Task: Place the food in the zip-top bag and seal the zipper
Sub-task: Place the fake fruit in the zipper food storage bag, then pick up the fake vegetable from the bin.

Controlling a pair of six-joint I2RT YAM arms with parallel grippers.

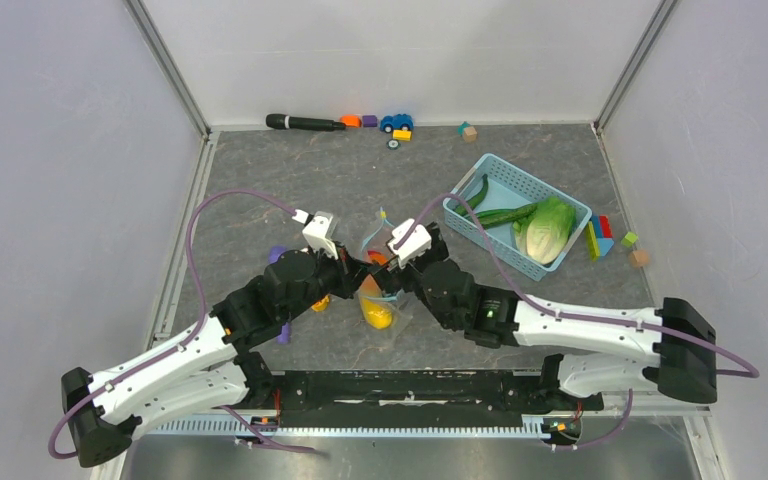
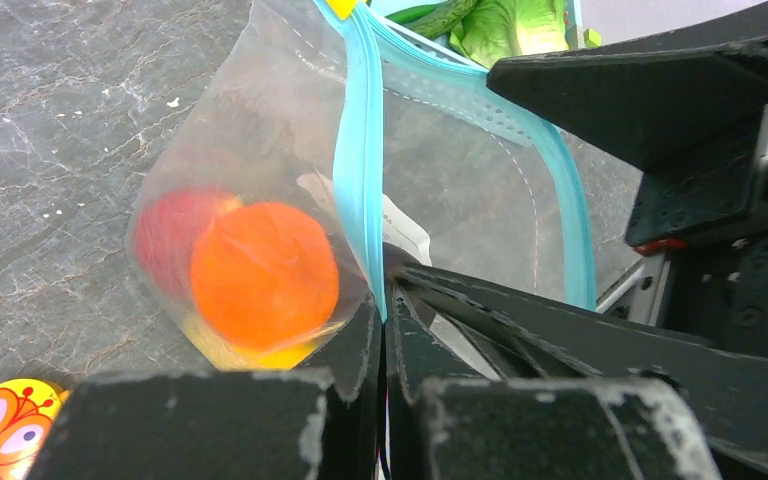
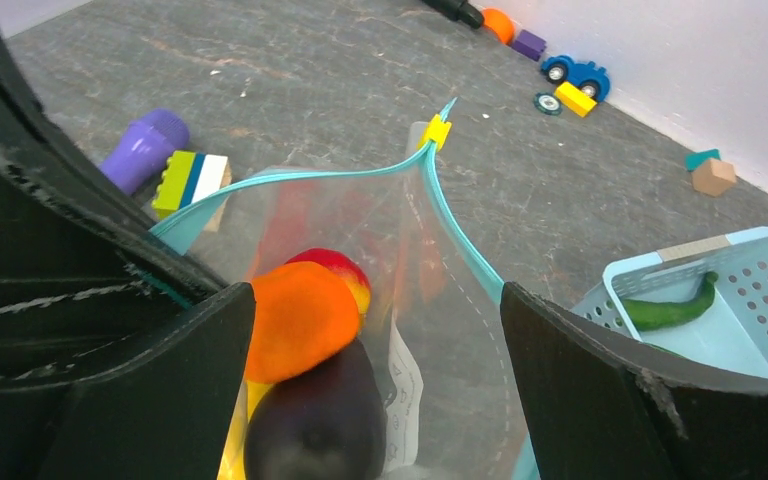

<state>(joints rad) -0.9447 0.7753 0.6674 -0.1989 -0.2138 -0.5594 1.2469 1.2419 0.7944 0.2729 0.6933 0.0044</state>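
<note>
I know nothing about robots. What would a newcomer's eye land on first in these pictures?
Mid-table, a clear zip-top bag sits between the two grippers, the left gripper pinched shut on its teal zipper edge and the right gripper open at its mouth. Inside glow an orange, a red fruit and a dark eggplant. To the right, a light-blue basket holds lettuce and long green cucumbers.

I have the white-and-black left arm (image 1: 180, 352) and right arm (image 1: 580, 325) both angled inward, wrists almost meeting at centre; the black left gripper (image 2: 382, 300) is clamped tight, fingers pressed together; the black right gripper (image 3: 368, 300) stands spread wide.
</note>
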